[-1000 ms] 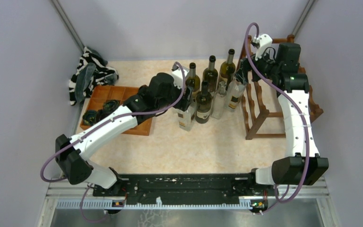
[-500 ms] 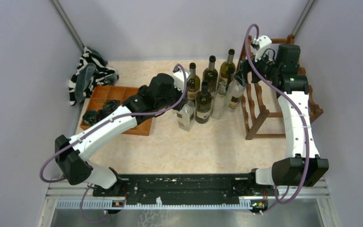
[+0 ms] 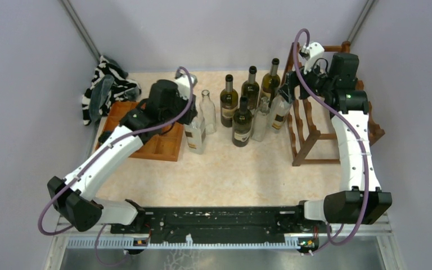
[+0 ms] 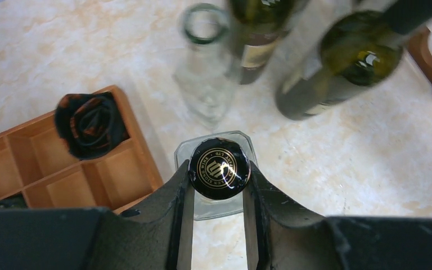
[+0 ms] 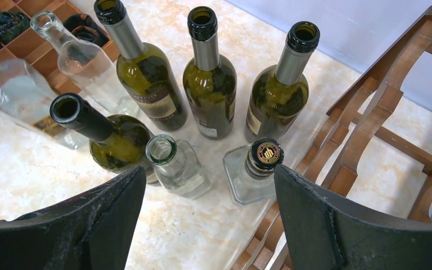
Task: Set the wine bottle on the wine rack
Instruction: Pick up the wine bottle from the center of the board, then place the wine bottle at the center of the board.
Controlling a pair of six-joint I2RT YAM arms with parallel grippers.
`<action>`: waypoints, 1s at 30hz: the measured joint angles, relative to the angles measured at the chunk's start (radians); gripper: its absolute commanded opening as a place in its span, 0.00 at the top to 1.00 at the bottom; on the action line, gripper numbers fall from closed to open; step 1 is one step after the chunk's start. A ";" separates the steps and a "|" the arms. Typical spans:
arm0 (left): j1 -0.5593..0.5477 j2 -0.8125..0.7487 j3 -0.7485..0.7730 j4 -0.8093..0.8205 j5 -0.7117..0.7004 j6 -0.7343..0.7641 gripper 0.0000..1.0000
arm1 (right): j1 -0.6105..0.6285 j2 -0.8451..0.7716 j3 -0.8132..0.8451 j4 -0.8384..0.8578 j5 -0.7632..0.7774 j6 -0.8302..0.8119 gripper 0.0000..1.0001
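My left gripper (image 4: 219,179) is shut on the black gold-printed cap of a clear square wine bottle (image 4: 238,142), which stays upright. In the top view this bottle (image 3: 195,136) is beside the tray's right edge, under the left gripper (image 3: 193,116). The dark reddish-brown wine rack (image 3: 315,126) stands at the far right. My right gripper (image 3: 288,90) hovers open next to the rack (image 5: 371,112), above a capped clear bottle (image 5: 253,174) and an uncapped clear one (image 5: 177,166); nothing is between its fingers (image 5: 315,219).
Several green bottles (image 3: 242,122) and a clear one (image 3: 207,111) stand grouped at mid-table. An orange-brown compartment tray (image 3: 158,147) with dark rolled cloths (image 4: 90,121) lies to the left. A zebra-striped cloth (image 3: 108,84) sits in the back left corner.
The left gripper shut on the clear bottle's cap and carried it left, out of the cluster to the tray's edge. The right arm has hardly moved.
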 measured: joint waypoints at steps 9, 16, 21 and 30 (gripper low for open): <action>0.200 0.046 0.136 -0.022 0.044 0.008 1.00 | 0.000 -0.003 -0.013 0.007 -0.012 0.001 0.16; 0.235 0.178 0.372 0.000 0.011 0.048 1.00 | 0.000 -0.003 -0.014 0.014 -0.031 0.003 0.16; 0.296 0.332 0.476 0.107 -0.019 0.062 1.00 | 0.000 -0.003 -0.014 0.015 -0.046 0.010 0.16; 0.371 0.582 0.552 0.259 -0.068 0.089 1.00 | 0.000 -0.010 -0.022 0.019 -0.060 0.014 0.16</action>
